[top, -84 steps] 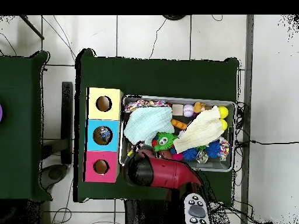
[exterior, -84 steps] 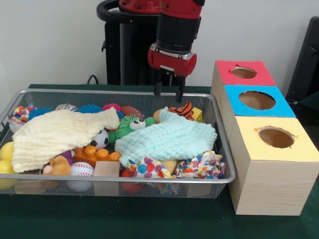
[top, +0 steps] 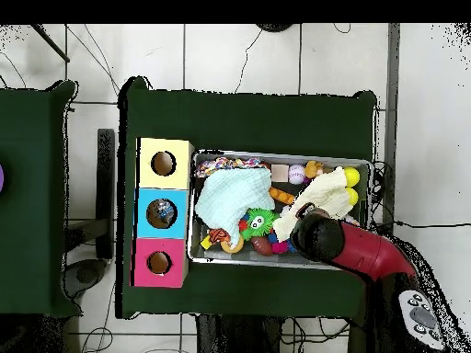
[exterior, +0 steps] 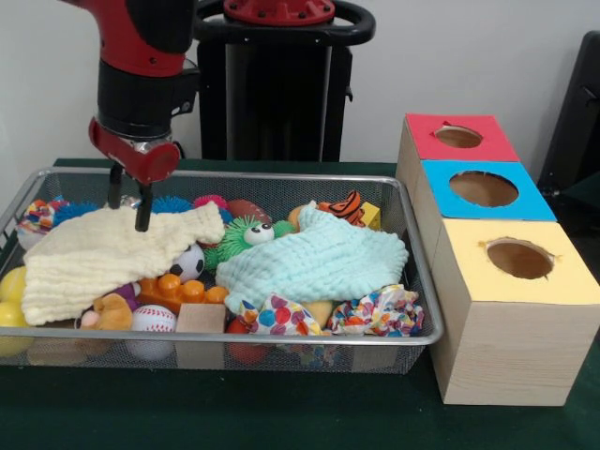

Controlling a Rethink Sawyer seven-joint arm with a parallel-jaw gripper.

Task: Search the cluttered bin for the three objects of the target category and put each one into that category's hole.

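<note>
The bin (exterior: 281, 175) is a silver wire-mesh basket full of toys and cloths; it also shows in the overhead view (top: 276, 154). My gripper (exterior: 128, 201) is open and empty. It hangs over the bin's far left part, with its fingertips at the top edge of a cream knitted cloth (exterior: 103, 253). A mint cloth (exterior: 314, 262) covers the bin's middle right. Right of the bin stand three wooden boxes with holes: red (exterior: 459, 137), blue (exterior: 483, 187) and yellow (exterior: 518, 258). In the overhead view the arm (top: 354, 250) hides the gripper.
Around the cloths lie a green fuzzy toy with eyes (exterior: 246, 236), a soccer ball (exterior: 190, 264), a baseball (exterior: 153, 321), an orange brick (exterior: 178, 289), a wooden block (exterior: 201, 319), a tiger toy (exterior: 345, 206), yellow balls (exterior: 11, 286) and a patterned cloth (exterior: 277, 316).
The arm has swung from above the bin's far right part to its far left part in the front view and come lower, down to the cream cloth. The toys and cloths have not moved.
</note>
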